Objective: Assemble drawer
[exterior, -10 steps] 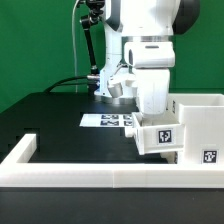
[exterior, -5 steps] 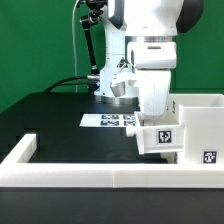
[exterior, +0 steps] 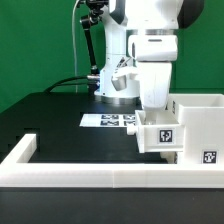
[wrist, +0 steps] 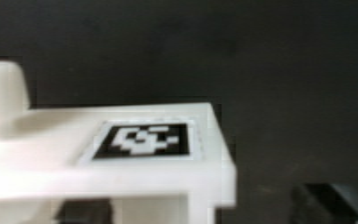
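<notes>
The claw (exterior: 152,112) was already down at the small drawer box (exterior: 160,137), nested against the casing (exterior: 200,125) at the border wall (exterior: 90,176); its spread couldn't be told. Best approach: square up, push slowly.

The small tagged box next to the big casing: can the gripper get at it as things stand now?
Probably yes. The gripper is already down at the small box, nothing between them; the casing stands beside it, on the exterior view's right. The spread of its jaws can't be told.

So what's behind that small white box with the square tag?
Behind the small box rises the robot's arm, with the marker board on the table. The hand is in plain view, though the spread of its grip can't be told.
</notes>
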`<act>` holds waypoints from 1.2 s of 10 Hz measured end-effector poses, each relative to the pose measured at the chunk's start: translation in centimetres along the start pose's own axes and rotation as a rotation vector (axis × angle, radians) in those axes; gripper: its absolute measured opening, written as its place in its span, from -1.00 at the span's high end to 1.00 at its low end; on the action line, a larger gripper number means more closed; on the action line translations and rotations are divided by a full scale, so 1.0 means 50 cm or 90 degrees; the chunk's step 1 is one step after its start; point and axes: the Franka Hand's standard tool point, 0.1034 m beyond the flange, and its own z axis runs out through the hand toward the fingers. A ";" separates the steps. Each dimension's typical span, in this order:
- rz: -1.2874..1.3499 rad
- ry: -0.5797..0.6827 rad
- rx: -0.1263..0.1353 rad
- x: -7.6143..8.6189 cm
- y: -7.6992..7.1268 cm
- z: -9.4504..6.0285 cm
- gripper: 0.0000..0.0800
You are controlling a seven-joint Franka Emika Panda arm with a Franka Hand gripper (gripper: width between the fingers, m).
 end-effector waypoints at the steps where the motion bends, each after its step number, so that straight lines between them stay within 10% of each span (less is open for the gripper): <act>1: 0.000 -0.006 0.002 -0.003 0.005 -0.018 -0.43; 5: -0.041 -0.024 0.012 -0.067 0.039 -0.062 -0.62; 12: -0.060 0.062 0.041 -0.114 0.063 -0.020 -0.62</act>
